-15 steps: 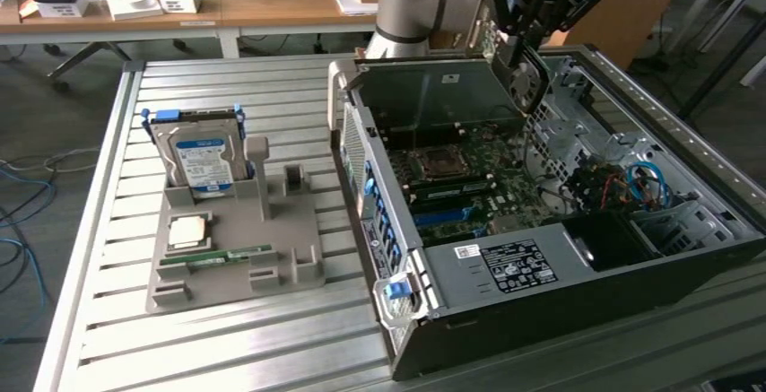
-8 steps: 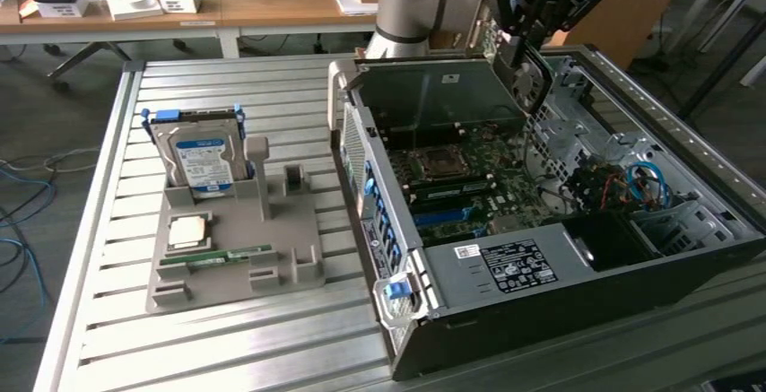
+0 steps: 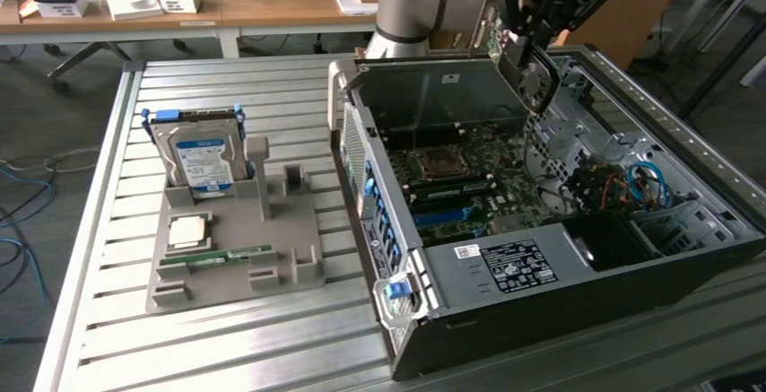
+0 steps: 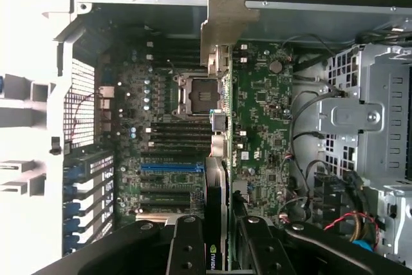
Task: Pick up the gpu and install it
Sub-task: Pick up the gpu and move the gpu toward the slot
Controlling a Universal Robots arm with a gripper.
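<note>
My gripper [image 3: 535, 38] hangs over the far side of the open computer case [image 3: 503, 262], shut on the gpu [image 3: 534, 82]. The card is held upright on its edge, above the motherboard [image 3: 473, 172] and not touching it. In the wrist view the gpu [image 4: 221, 127] is seen edge-on as a thin dark strip, with its pale metal bracket [image 4: 226, 20] at the far end near the case wall. My gripper [image 4: 219, 246] clamps the near end between its black fingers [image 4: 187, 243]. The strip lies across the black and blue expansion slots [image 4: 170, 167] beside the CPU socket [image 4: 201, 94].
A grey fixture tray [image 3: 282, 266] lies on the slatted metal table on the exterior view's left. It holds a hard drive [image 3: 204, 161], a small chip [image 3: 189, 230] and a green memory stick [image 3: 228, 256]. Cables [image 3: 634, 186] and drive bays fill the case's right side.
</note>
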